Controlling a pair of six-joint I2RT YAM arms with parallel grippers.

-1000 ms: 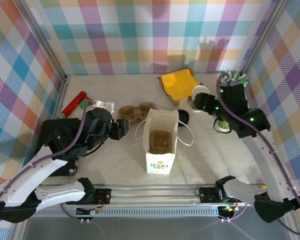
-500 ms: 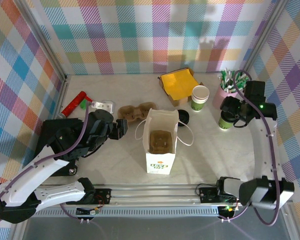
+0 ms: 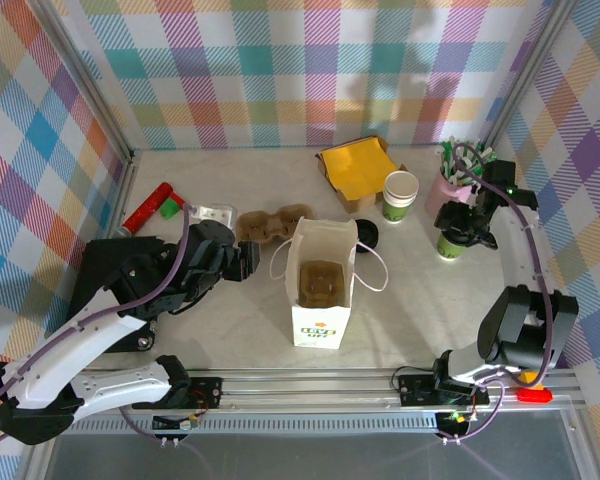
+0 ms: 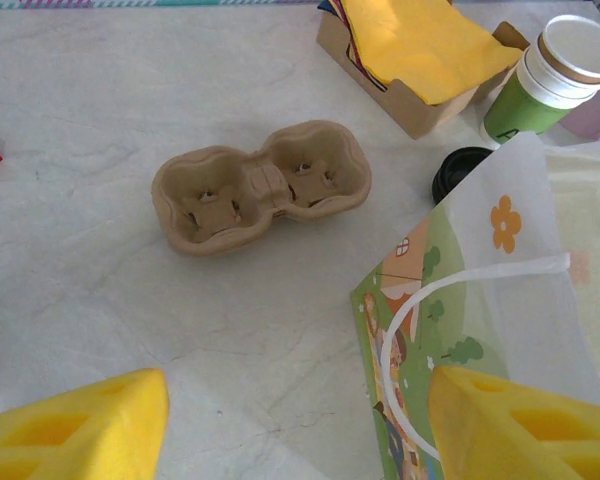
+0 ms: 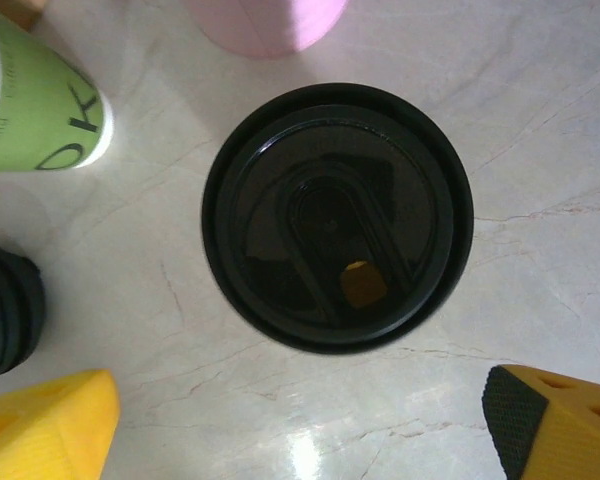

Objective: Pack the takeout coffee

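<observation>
The packing is looking early, as I am judging it: the takeout coffee (image 5: 337, 215) is standing lidded on the tabletop (image 5: 540, 120), right of the paper bag (image 3: 320, 325) and not yet in it (a cup carrier (image 3: 320, 283) is sitting inside). The right gripper (image 5: 300, 412) is hanging above the lid, fingers spread, pinching nothing. The pink cup (image 5: 265, 18) and an open cup (image 5: 40, 100) are crowding the coffee's far side, while the near side is lying freer. The left gripper (image 4: 300, 410) is hovering beside the bag, fingers spread

Marble table (image 3: 420, 310) under bag (image 3: 320, 325), carrier (image 3: 275, 220), lidded cup (image 5: 337, 215)
</observation>
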